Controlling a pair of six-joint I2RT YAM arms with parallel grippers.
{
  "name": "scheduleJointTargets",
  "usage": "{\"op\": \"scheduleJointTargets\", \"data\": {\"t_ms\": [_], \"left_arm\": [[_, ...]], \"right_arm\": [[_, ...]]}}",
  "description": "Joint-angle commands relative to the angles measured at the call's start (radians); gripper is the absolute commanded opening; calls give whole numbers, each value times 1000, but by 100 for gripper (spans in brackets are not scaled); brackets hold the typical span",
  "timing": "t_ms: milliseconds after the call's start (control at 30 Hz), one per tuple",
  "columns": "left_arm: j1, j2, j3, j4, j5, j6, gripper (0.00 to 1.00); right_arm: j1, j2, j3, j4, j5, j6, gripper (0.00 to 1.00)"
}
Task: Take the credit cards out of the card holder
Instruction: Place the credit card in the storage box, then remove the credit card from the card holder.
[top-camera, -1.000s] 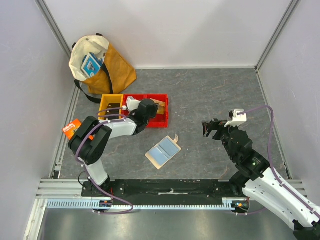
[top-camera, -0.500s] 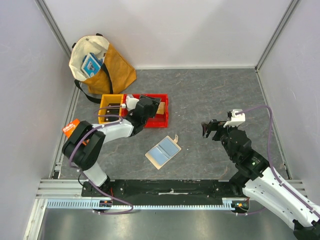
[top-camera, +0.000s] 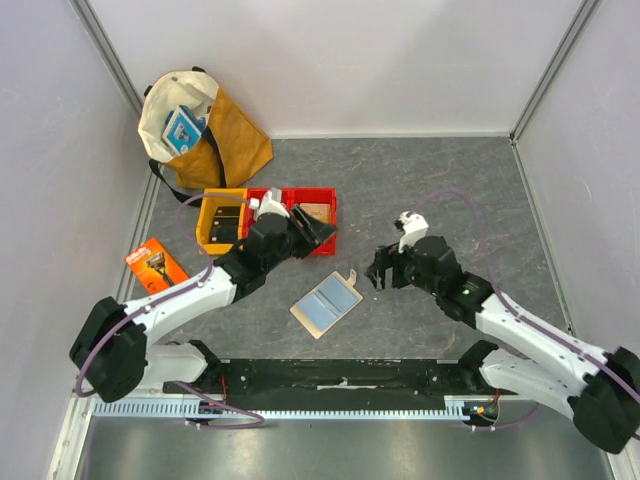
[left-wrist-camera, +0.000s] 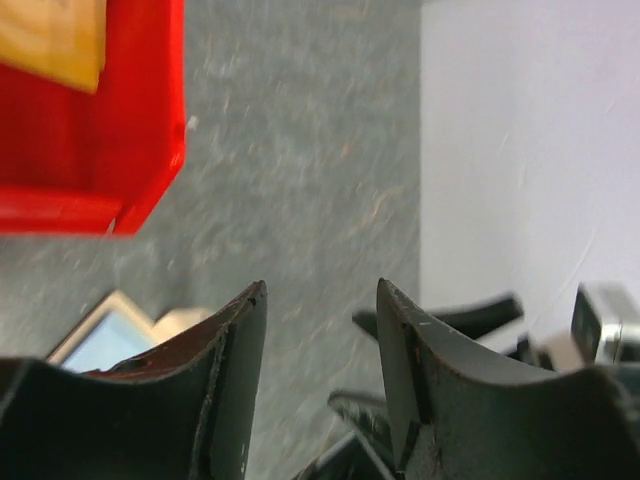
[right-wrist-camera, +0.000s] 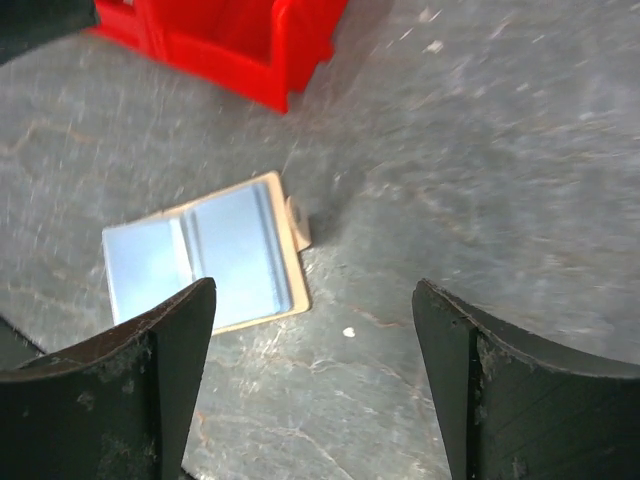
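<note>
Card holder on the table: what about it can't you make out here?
- Top view: card holder too small to show whether cards are inside.
- Right wrist view: sleeves blurred and pale; no card edges readable.
- Left wrist view: mostly hidden behind a finger of the left end effector, and blurred.
</note>
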Motion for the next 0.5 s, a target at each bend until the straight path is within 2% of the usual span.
{"op": "scheduleJointTargets", "data": {"t_ms": [0,100,200,467], "left_arm": [[-26,-51,-81,-137,195,145,53],[-41,-45,-109,-211,253,173,52],[-61,-16,-139,-248,279,188,49],[-69,76,-178,-323,336,239,31]], "right_arm": [[0,127,31,117,-214,8,84],[9,233,38,186,-282,36,80],[41,321,51,232,-287,47,75],[104,494,104,251,-247,68,57]]}}
